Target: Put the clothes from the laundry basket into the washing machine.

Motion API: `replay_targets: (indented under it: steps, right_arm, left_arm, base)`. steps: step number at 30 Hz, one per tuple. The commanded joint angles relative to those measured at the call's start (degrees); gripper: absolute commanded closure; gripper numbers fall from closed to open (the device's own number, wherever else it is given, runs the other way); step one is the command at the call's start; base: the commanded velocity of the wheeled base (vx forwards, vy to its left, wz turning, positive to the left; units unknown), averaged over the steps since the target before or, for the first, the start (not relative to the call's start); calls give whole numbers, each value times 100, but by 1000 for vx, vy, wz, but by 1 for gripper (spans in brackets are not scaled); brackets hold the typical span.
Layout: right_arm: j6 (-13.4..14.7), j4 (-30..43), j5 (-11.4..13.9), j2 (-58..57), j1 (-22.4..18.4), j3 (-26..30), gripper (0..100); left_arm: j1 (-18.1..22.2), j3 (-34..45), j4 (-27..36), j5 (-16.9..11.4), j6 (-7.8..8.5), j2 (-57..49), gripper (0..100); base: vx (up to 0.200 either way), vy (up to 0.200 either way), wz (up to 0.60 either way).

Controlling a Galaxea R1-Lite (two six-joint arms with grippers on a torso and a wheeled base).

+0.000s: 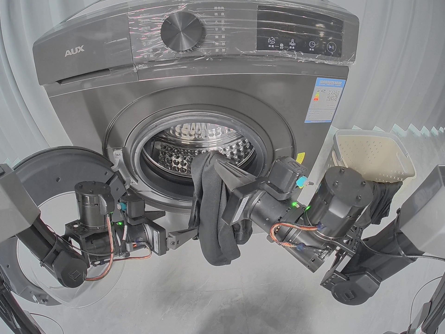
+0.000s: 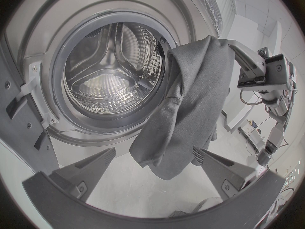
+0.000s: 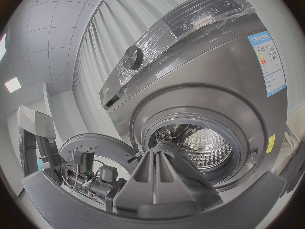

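A dark grey garment [image 1: 213, 209] hangs from my right gripper [image 1: 221, 165], which is shut on its top edge just in front of the washing machine's open drum [image 1: 199, 147]. The cloth drapes down below the door opening. In the right wrist view the closed fingers [image 3: 155, 172] pinch the garment [image 3: 187, 175] before the drum [image 3: 197, 143]. My left gripper [image 1: 187, 235] stands open low on the left, its fingers [image 2: 95, 163] either side of the garment's lower end [image 2: 181, 112]. The cream laundry basket [image 1: 371, 156] stands to the right of the machine with dark cloth [image 1: 384, 198] over its front rim.
The round door [image 1: 51, 200] is swung fully open to the left, behind my left arm. The machine's grey front panel [image 1: 194, 42] rises above the drum. Bare pale floor [image 1: 194, 293] lies below the hanging cloth. Curtains hang behind.
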Motion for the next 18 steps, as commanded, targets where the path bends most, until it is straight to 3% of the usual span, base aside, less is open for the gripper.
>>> replay_targets:
  steps: [1,18]
  right_arm:
    - [2,-5,1,-13,36,67,100]
    - [-7,-84,-8,-30,62,172,100]
  left_arm:
    - [19,-45,-82,3,-3,253,0]
    - [72,-221,-548,170,-30,719,0]
  base:
    - [0,0,0]
    - [0,0,0]
